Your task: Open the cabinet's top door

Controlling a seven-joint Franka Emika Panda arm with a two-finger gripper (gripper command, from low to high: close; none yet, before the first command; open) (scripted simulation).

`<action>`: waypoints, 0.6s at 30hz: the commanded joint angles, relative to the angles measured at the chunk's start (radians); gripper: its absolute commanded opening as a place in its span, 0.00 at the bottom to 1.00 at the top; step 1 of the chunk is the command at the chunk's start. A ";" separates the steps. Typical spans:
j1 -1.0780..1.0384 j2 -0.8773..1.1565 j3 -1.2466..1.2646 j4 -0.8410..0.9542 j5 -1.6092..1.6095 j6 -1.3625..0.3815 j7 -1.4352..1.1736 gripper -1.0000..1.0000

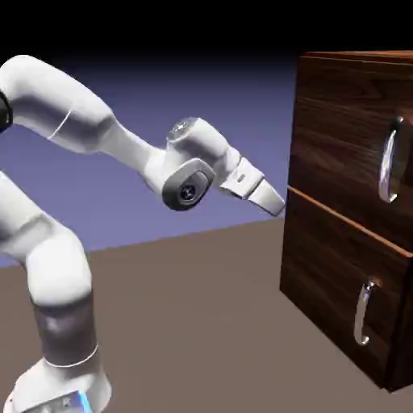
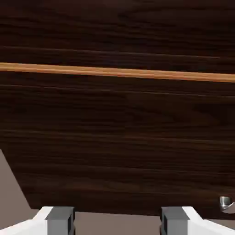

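The cabinet (image 1: 339,242) stands at the exterior view's right, dark wood grain, both panels shut. Its top door (image 1: 339,137) carries a long curved silver handle (image 1: 391,161). My gripper (image 1: 273,200) hangs in the air just left of the cabinet's front, about level with the seam between the panels, touching nothing. In the hand view the wood fills the picture, and the pale seam (image 2: 117,72) runs across with the top door (image 2: 117,27) above it. My gripper (image 2: 117,222) is open, and its grey fingertips (image 2: 59,220) stand apart with nothing between them.
The shorter lower panel (image 1: 331,298) has a smaller silver handle (image 1: 363,314). A silver handle end (image 2: 225,203) shows at the hand view's lower right. The brown floor (image 1: 185,323) lies between the robot's base and the cabinet.
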State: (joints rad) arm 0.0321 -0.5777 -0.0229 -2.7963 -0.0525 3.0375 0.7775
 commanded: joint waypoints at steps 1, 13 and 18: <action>0.017 -0.006 -0.019 0.011 -0.044 0.000 0.030 0.50; 0.216 -0.083 -0.246 0.147 -0.565 0.006 0.394 0.50; 0.299 -0.114 -0.341 0.204 -0.783 0.008 0.545 0.50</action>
State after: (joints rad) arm 0.3313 -0.6920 -0.3639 -2.5923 -0.8353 3.0457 1.3227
